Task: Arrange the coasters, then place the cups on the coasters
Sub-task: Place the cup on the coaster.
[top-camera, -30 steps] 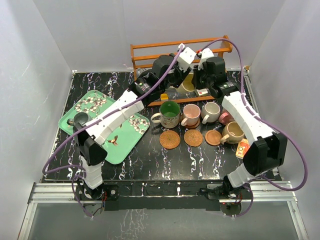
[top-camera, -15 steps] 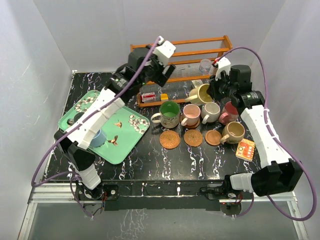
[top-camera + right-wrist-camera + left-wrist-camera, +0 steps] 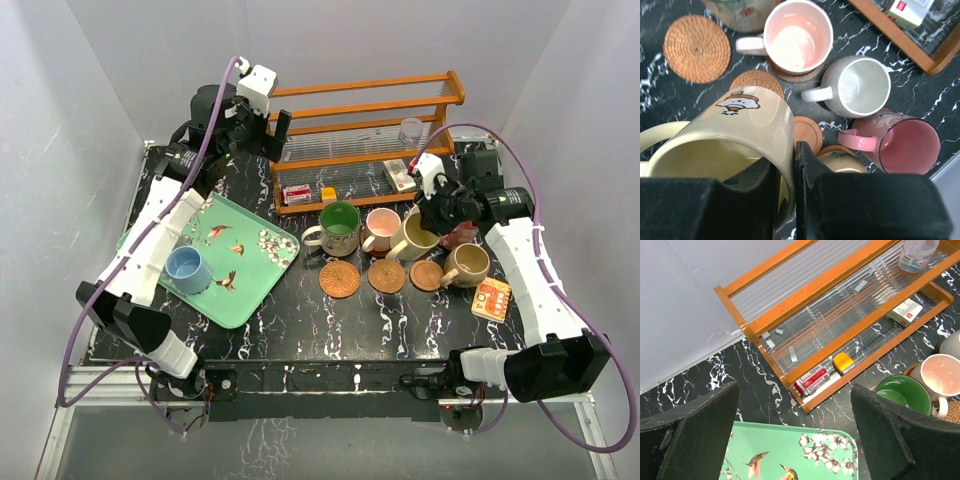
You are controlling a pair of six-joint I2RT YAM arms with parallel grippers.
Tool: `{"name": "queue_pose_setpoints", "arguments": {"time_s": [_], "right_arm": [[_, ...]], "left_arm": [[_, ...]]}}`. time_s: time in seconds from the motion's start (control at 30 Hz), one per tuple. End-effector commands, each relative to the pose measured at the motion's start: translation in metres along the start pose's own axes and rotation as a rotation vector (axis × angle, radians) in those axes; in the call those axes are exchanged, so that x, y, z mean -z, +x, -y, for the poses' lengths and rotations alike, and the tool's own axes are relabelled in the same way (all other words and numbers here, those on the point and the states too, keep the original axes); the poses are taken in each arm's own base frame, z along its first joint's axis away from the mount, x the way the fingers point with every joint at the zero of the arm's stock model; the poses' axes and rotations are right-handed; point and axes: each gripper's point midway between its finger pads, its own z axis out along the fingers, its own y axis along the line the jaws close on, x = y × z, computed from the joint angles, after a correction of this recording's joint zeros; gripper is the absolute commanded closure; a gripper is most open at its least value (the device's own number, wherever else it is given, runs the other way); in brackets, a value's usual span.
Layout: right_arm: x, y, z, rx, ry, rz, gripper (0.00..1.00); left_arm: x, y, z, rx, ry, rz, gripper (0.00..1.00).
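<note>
Right gripper (image 3: 795, 162) is clamped on the yellow mug (image 3: 725, 135), one finger inside the rim and one outside, pinching the wall. The mug is tilted with its mouth toward the wrist camera, the handle out to the gripper's left and a small cartoon print on its side. Just past the held mug a woven coaster (image 3: 758, 80) is partly hidden by it; a smooth orange-brown coaster (image 3: 808, 129) lies right under the fingers, and the tan mug (image 3: 466, 263) sits at the gripper's right. Ahead of the fingers the pink mug (image 3: 797, 37) stands on a dark coaster (image 3: 785, 76), with the cream mug (image 3: 856, 92) just to its right and a darker pink mug (image 3: 907, 145) further right. A second woven coaster (image 3: 695, 47), bare, lies ahead and well to the left, near the green mug (image 3: 340, 222). Left gripper (image 3: 795, 390) has its jaws spread wide with nothing between them. It is held up above the back left of the black marbled tabletop (image 3: 300, 320). The wooden rack (image 3: 815, 290) is straight ahead of it, and the green tray (image 3: 785, 446) is below its near side — green and pink mugs off to its right. The light blue mug (image 3: 187, 268) stands on the tray, well behind this gripper beside the left arm.
</note>
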Motion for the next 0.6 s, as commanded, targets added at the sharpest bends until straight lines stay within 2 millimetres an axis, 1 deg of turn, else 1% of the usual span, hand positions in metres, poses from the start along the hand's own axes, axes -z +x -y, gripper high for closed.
{"name": "queue_pose_setpoints", "arguments": {"time_s": [0.0,0.07,0.2,0.33,0.57], "right_arm": [[-0.002,0.010,0.002,0.140,-0.035,-0.041,1.00],[-0.012,0.021,0.002,0.157,-0.062,-0.083,1.00],[-0.029,0.031,0.002,0.198,-0.106,-0.108,1.00],[-0.045,0.043,0.006,0.228,-0.129,-0.144,1.00],[-0.062,0.063,0.014,0.279,-0.159,-0.209,1.00]], "left_arm": [[0.020,-0.009,-0.002,0.034,0.034,0.039,0.08],[0.021,-0.008,-0.003,0.042,0.040,0.039,0.08],[0.023,-0.005,-0.004,0.047,0.060,0.039,0.06],[0.024,-0.001,-0.005,0.054,0.075,0.038,0.04],[0.028,0.000,-0.007,0.065,0.095,0.043,0.01]]}}
